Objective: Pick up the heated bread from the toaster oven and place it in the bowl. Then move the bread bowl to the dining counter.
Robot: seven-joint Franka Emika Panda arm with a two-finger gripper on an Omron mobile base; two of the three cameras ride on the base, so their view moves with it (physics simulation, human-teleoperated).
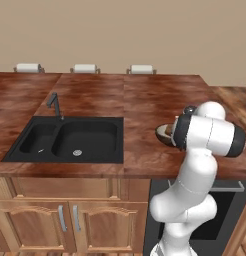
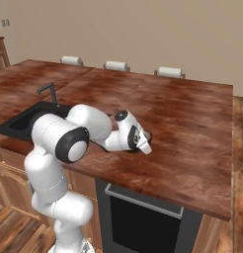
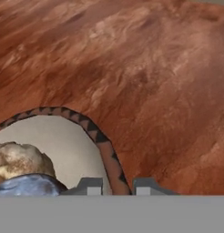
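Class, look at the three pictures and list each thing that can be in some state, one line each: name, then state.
bowl: upright on the counter, its rim between the finger tips.
bread: lying inside the bowl.
gripper: shut on the bowl's rim.
counter: bearing the bowl.
sink: both basins dry, nothing seen in them.
faucet: off, no water running.
cupboard doors: closed.

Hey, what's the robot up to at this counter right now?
The white arm is reaching low over the dining counter, to the right of the black sink. Its claw is pinched on the rim of the bowl, one finger inside and one outside. The bowl sits on the wood with the bread inside it.
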